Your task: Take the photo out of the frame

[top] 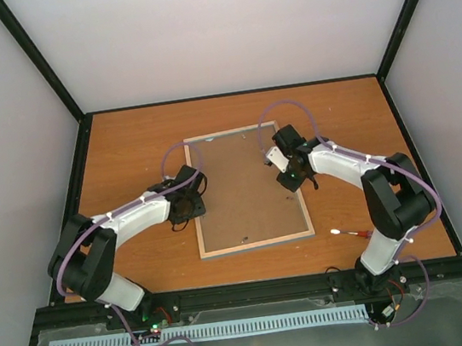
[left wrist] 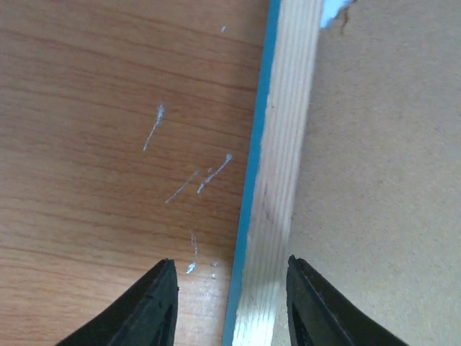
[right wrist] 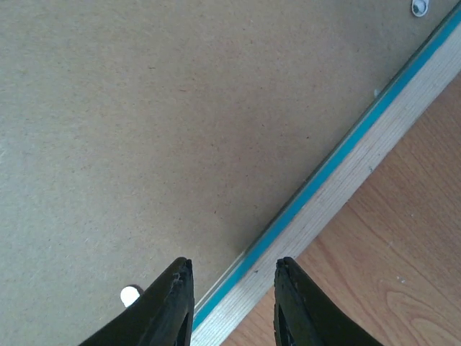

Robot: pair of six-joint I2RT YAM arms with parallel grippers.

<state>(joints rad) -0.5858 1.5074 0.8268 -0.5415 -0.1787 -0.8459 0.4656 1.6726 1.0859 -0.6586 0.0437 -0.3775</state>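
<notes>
The frame (top: 258, 244) lies face down in the middle of the table, its brown backing board (top: 246, 188) turned up. The photo is hidden under that board. My left gripper (top: 190, 203) is at the frame's left edge. In the left wrist view its jaws (left wrist: 231, 261) stand open astride the pale wood rim (left wrist: 284, 166), one finger over the table and one over the board. My right gripper (top: 294, 183) is at the right edge, also open (right wrist: 233, 261) astride the rim (right wrist: 360, 162), with a gap on both sides.
A small red-handled tool with a white tip (top: 349, 232) lies on the table right of the frame. A white tab (right wrist: 130, 294) sits on the board by my right gripper's left finger. Grey walls close in the table on three sides.
</notes>
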